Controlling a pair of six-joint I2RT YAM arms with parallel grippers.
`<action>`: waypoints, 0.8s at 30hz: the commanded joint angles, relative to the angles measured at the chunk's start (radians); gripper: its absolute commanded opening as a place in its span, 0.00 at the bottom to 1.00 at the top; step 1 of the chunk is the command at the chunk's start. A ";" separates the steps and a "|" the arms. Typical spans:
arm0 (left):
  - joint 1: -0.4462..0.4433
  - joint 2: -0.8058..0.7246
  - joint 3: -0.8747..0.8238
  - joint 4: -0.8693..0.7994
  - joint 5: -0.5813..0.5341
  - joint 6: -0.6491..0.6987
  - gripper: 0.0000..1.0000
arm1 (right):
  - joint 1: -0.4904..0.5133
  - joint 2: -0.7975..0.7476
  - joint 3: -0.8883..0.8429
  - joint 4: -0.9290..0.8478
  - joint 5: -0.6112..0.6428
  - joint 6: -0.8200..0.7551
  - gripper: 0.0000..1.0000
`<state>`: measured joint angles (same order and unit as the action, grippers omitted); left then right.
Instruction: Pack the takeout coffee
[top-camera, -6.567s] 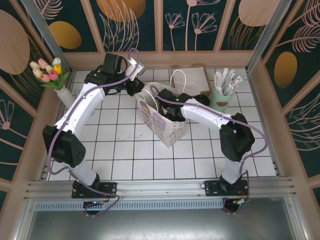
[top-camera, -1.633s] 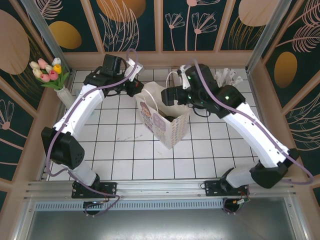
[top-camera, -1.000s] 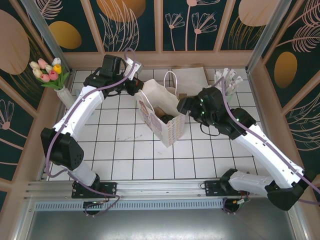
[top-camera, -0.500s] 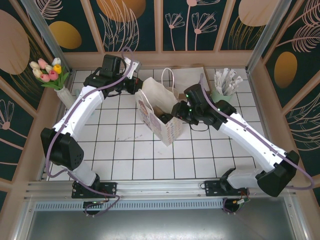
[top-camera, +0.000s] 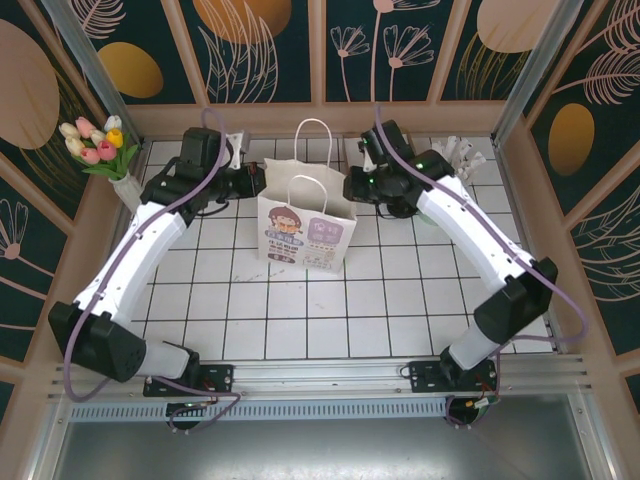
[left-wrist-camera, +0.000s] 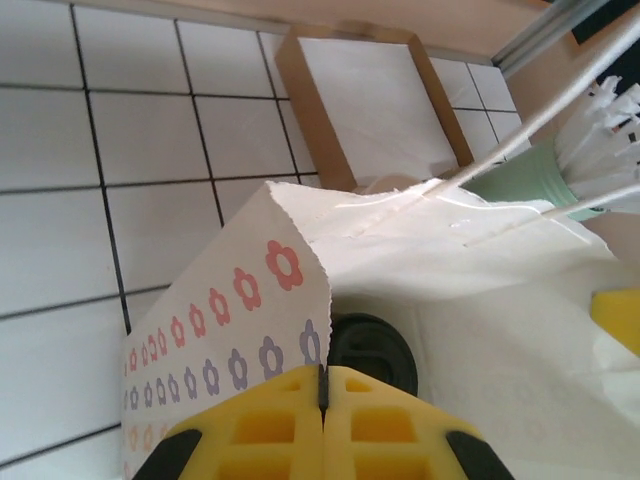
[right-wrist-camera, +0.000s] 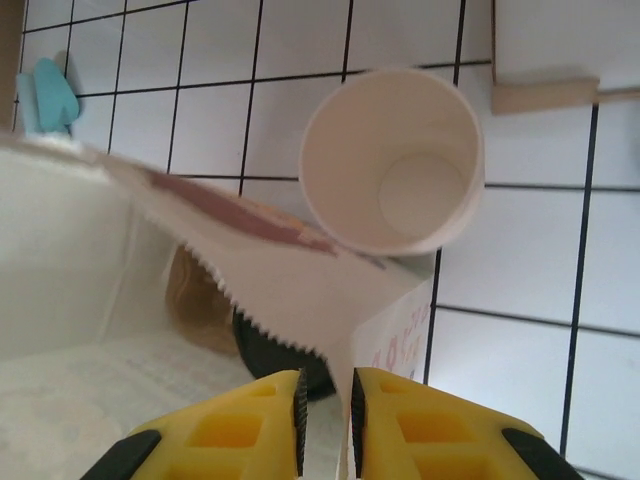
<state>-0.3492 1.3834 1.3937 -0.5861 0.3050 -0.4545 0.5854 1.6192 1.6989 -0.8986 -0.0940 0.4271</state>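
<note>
- The table (top-camera: 230, 300) is covered with white square tiles with dark joints. It has a wooden border, and 1 metal rail (top-camera: 320, 375) runs along the 6 o'clock edge.
- The walls (top-camera: 260, 50) around it are dark green panels painted with plants and gold circles.
- 1 paper bag (top-camera: 305, 232) stands upright near the middle of the table. It is white with a flower print, and its 2 handles (top-camera: 318, 135) point up.
- 1 vase of tulips (top-camera: 100, 145) stands at 10 o'clock from the bag, at the table border.
- 1 mint cup (left-wrist-camera: 540, 178) with white sticks stands at 2 o'clock from the bag.
- 1 flat white tray (left-wrist-camera: 370, 100) with a brown rim lies at 1 o'clock, behind the bag.
- 1 open cup (right-wrist-camera: 392, 165), cream inside, is on the tiles just outside the bag's toothed edge.
- 1 takeout coffee (left-wrist-camera: 372, 352) is inside the bag. Its round black lid shows, and the cup under the lid is hidden.
- There are 2 arms. The left gripper (top-camera: 250, 182) is at the 9 o'clock end of the bag's mouth, and its yellow fingers (left-wrist-camera: 270, 425) are pressed together on the paper edge.
- The right gripper (top-camera: 356, 188) is at the 3 o'clock end, and its fingers (right-wrist-camera: 230, 420) are still apart, with the edge between them.
</note>
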 joint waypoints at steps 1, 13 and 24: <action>0.001 -0.062 -0.089 0.117 -0.022 -0.191 0.00 | -0.027 0.045 0.070 0.013 0.043 -0.102 0.22; -0.039 -0.049 -0.122 0.172 0.015 -0.285 0.00 | -0.064 0.123 0.158 -0.009 0.040 -0.146 0.24; -0.040 -0.049 -0.109 0.074 -0.033 -0.216 0.00 | -0.066 0.036 0.095 -0.043 0.067 -0.123 0.39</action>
<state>-0.3855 1.3289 1.2549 -0.4625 0.2962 -0.7036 0.5232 1.7245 1.8076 -0.9115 -0.0574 0.3031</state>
